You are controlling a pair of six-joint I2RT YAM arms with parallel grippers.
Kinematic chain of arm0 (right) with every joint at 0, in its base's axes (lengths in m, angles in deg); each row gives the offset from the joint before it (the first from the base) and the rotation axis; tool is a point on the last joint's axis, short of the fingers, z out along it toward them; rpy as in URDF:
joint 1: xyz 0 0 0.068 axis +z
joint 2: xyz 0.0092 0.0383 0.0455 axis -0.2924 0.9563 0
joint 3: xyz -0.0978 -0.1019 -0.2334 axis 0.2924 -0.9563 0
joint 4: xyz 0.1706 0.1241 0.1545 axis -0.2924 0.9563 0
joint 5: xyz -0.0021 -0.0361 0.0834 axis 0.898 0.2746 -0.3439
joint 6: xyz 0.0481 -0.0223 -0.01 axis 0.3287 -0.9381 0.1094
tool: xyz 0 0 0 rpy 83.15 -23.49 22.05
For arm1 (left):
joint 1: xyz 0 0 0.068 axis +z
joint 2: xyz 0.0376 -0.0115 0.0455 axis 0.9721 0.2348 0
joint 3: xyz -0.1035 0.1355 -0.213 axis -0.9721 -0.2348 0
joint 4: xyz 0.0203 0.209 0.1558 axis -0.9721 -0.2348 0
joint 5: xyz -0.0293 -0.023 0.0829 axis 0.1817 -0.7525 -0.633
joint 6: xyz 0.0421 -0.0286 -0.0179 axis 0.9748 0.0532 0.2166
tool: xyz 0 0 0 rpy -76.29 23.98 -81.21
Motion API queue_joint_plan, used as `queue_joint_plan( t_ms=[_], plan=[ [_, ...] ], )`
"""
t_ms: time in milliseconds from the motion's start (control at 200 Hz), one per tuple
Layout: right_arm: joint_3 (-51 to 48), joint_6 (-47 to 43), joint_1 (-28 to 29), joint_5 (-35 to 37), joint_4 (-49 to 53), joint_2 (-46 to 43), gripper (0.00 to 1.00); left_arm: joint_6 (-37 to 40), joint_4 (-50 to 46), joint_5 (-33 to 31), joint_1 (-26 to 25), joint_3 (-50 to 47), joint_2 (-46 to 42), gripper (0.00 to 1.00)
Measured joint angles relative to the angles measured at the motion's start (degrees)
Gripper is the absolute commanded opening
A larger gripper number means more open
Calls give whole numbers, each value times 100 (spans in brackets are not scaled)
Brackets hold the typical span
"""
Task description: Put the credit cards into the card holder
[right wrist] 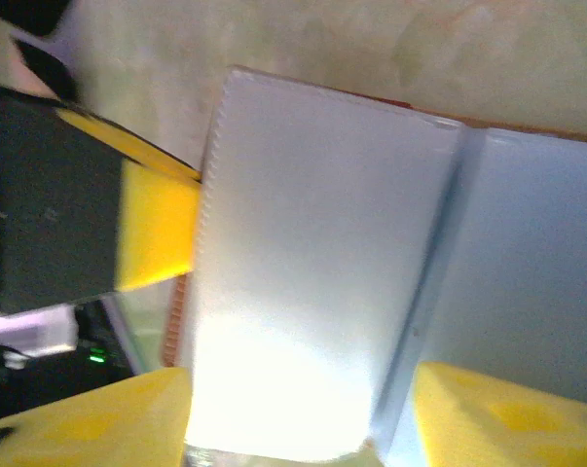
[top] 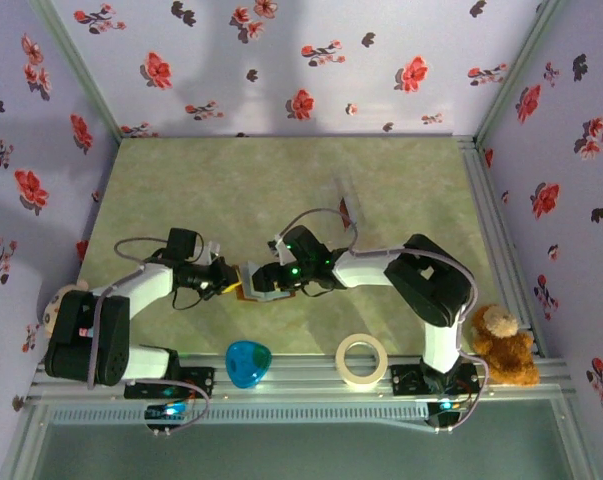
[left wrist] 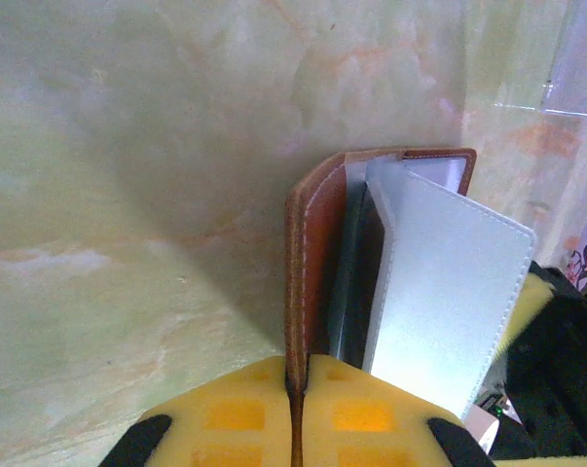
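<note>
The brown card holder (top: 244, 292) stands on edge at the table's near middle, between my two grippers. My left gripper (top: 229, 279) is shut on its leather cover (left wrist: 312, 243); the yellow pads (left wrist: 237, 413) pinch the stitched edge, and pale grey inner sleeves (left wrist: 439, 282) fan out to the right. My right gripper (top: 263, 280) faces it from the other side. It is open, with its pads (right wrist: 128, 418) on either side of a pale inner sleeve (right wrist: 312, 243) and not squeezing it. A red credit card is in view in the clear plastic stand.
A clear plastic stand (top: 349, 203) sits behind the right arm. A blue object (top: 248, 362) and a tape roll (top: 362, 360) lie at the near edge. A teddy bear (top: 503, 345) sits at the right base, and another plush (top: 56, 300) by the left arm.
</note>
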Motion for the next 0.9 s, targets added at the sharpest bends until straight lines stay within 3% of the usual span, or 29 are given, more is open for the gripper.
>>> queue_joint_plan(
  t_ms=[285,475,620,790,820,900],
  plan=[
    [468,-627,382,1169,1178,-52,73,-11,66,44,11,0,-9,0],
    [350,-774,463,2286,1663,-675,73,-28,74,59,11,0,-9,0],
    [323,-1019,507,2302,1602,-968,74,-50,76,59,11,0,-9,0],
    [651,-1189,822,2347,1720,-588,75,-92,79,59,11,0,-9,0],
    [726,-1187,866,2409,1751,-485,75,-96,79,59,11,0,-9,4],
    [809,-1169,935,2627,1864,-334,73,-109,76,55,17,0,-9,29]
  ],
)
